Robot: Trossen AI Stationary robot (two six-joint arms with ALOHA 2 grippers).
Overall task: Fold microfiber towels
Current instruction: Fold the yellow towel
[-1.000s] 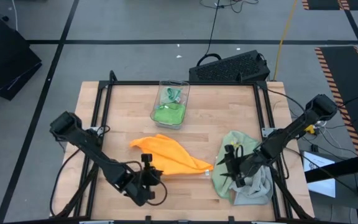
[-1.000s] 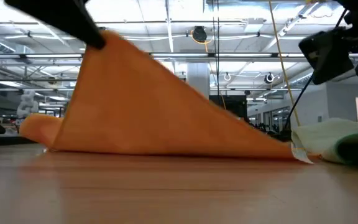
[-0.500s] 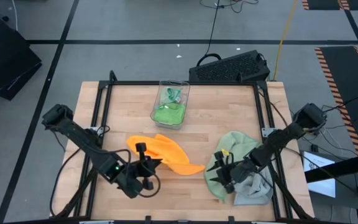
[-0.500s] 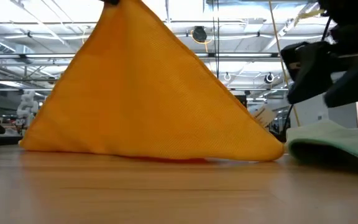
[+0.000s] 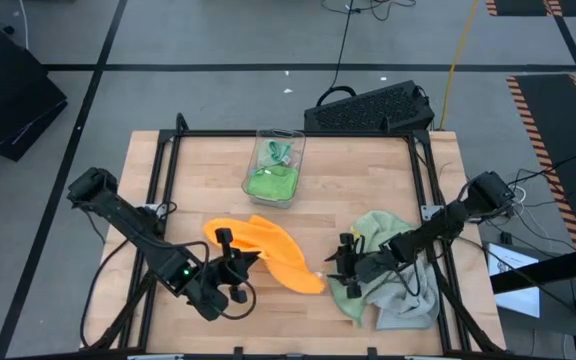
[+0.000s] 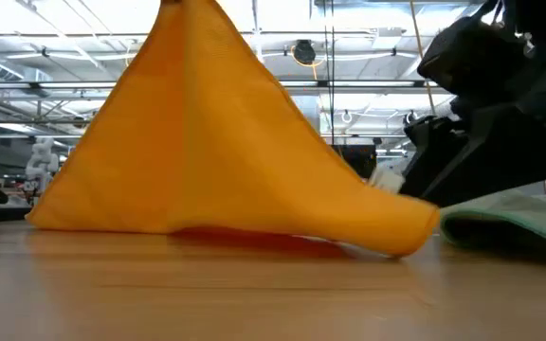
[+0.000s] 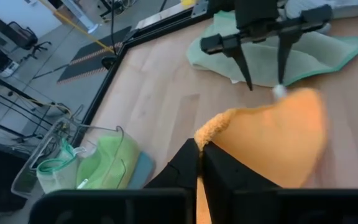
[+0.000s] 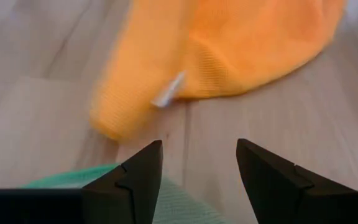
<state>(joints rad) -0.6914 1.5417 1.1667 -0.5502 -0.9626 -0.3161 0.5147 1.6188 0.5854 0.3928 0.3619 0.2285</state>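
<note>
Orange towel (image 5: 273, 254): soft matt cloth, fine knit weave, fuzzy at the edge. Sage towel (image 5: 380, 240): same matt nap. Table (image 5: 348, 170): pale wood planks, smooth, faint sheen. Frame (image 5: 164, 170): black matt metal. Bin (image 5: 276, 166): clear glossy plastic. Fingers (image 8: 272, 180): dark matt plastic.

Overhead looks down at a slant; low camera level, close; all share orange towel (image 5: 273, 252).

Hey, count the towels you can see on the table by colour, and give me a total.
Orange towel: 1
Sage green towel: 1
Light grey towel: 1
Bright green towel, inside the clear bin: 1
Pale mint towel, inside the clear bin: 1
Total: 5 towels
</note>
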